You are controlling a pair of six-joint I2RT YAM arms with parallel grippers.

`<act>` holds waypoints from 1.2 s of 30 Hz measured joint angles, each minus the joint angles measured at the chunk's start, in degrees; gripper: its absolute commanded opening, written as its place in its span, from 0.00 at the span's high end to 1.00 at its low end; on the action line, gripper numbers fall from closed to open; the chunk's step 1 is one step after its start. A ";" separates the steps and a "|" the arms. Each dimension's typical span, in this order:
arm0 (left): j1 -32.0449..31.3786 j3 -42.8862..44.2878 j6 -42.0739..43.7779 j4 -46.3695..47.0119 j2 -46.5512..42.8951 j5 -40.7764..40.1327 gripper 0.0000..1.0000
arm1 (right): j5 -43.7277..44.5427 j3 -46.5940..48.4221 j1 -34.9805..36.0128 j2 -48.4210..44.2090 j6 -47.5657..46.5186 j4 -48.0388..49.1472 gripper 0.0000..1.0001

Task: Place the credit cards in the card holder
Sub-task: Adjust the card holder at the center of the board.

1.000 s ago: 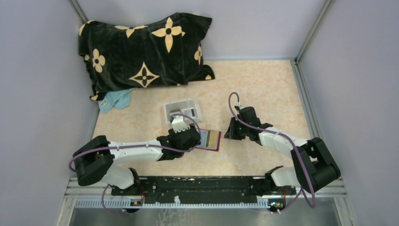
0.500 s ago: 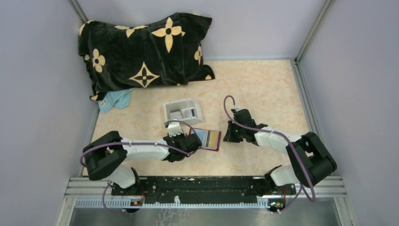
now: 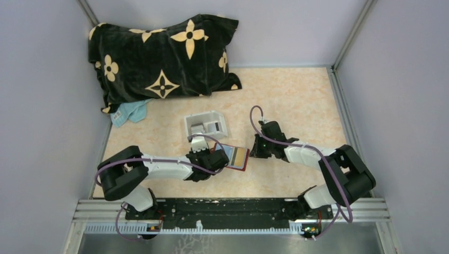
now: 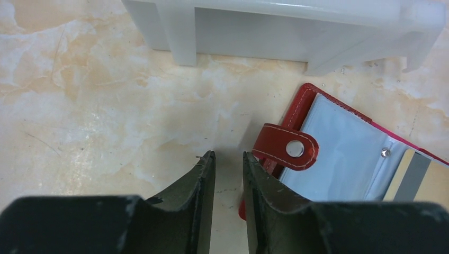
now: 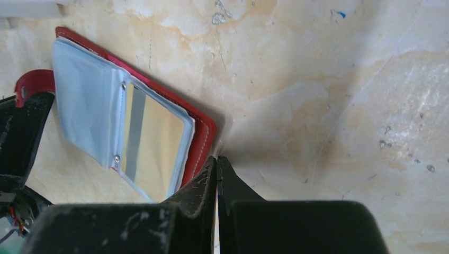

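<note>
The red card holder lies open on the table, with clear sleeves and a snap strap. A tan card with a grey stripe sits in one sleeve and also shows in the left wrist view. More cards lie in the white tray. My left gripper is low at the holder's strap edge, its jaws a narrow gap apart and empty. My right gripper is shut and empty, with its tips at the holder's opposite red edge.
A black pillow with tan flowers fills the back left. A light blue cloth lies beside it. The tray's white wall stands just beyond my left gripper. Grey enclosure walls stand on three sides.
My left gripper has drawn back from the tray and now sits at the holder's left edge. My right gripper has stayed close to the holder's right edge.
</note>
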 measured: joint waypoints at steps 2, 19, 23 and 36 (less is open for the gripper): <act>-0.02 -1.01 1.18 2.40 -0.44 0.11 0.67 | 0.09 0.37 0.00 0.57 0.02 0.33 1.00; -1.42 -4.52 7.37 16.06 -1.01 4.13 0.68 | 2.34 2.97 -0.02 3.78 0.87 2.12 1.00; -1.88 -4.57 7.48 18.75 -0.57 6.05 0.69 | 2.69 3.74 0.00 4.76 1.05 2.43 1.00; -2.67 -3.56 8.31 24.00 1.60 10.10 0.69 | 5.44 5.16 -1.73 5.42 0.98 0.96 1.00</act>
